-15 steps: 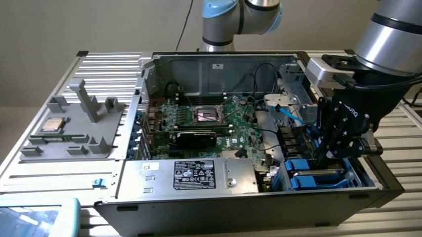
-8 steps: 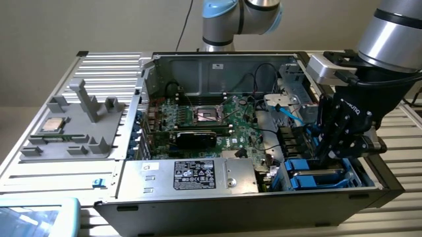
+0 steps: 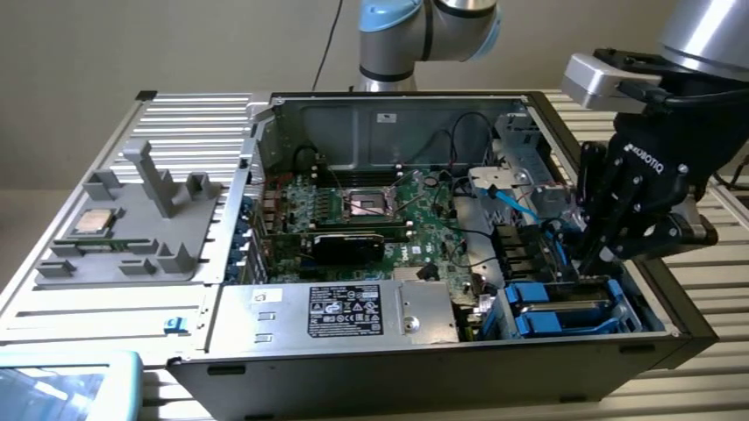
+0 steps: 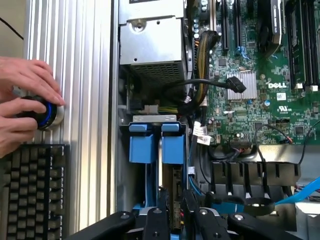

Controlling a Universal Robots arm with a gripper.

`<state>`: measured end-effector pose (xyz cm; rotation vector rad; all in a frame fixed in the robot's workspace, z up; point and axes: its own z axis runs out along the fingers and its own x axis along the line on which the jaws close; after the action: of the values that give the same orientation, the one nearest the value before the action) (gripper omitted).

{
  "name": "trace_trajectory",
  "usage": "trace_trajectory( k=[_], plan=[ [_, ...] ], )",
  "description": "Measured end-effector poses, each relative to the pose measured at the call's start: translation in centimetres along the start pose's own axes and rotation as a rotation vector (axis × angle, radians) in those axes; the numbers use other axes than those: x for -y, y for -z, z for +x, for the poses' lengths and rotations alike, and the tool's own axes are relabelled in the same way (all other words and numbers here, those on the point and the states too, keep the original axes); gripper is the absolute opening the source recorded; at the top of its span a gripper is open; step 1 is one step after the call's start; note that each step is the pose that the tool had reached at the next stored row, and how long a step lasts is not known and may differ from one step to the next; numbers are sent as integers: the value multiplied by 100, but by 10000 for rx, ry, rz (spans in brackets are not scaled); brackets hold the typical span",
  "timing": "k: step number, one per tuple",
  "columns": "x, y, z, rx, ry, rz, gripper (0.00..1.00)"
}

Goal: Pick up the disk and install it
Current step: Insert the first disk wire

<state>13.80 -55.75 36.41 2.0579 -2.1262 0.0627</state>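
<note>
Wrist view puts the disk [image 4: 173,147] upright on its edge inside the drive bay at a corner of the open computer case [image 3: 351,360], its blue carrier just beside a second blue carrier [image 4: 140,147] in the next slot. The gripper [image 4: 176,212] sits right over the disk's edge, its black fingers [image 4: 156,222] a little apart on either side, with no visible squeeze on it.

In the exterior view the disk [image 3: 562,307] lies in the bay at the case's near corner on the exterior view's right, and the gripper [image 3: 595,261] reaches down into that corner from above. Toward the exterior view's left of the bay is a silver box with a black label [image 3: 339,311], and behind it the green motherboard [image 3: 387,206]. Outside the case, a grey tray [image 3: 129,237] on the slatted metal table [image 3: 70,307] carries a small square chip [image 3: 91,222].

Beside the case in the wrist view, a person's hands [image 4: 22,107] rest on a round black knob [image 4: 44,112] near a keyboard [image 4: 32,192].
</note>
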Motion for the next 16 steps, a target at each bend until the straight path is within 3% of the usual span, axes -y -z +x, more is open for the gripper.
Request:
trace_trajectory(
  k=[6,8,10,16],
  plan=[
    [-26,266,34,-127,-12,3,25],
    [-34,329,14,-196,-18,5,25],
    [-47,353,-26,-231,-23,5,25],
    [-108,384,-135,-247,-25,6,25]
  ],
)
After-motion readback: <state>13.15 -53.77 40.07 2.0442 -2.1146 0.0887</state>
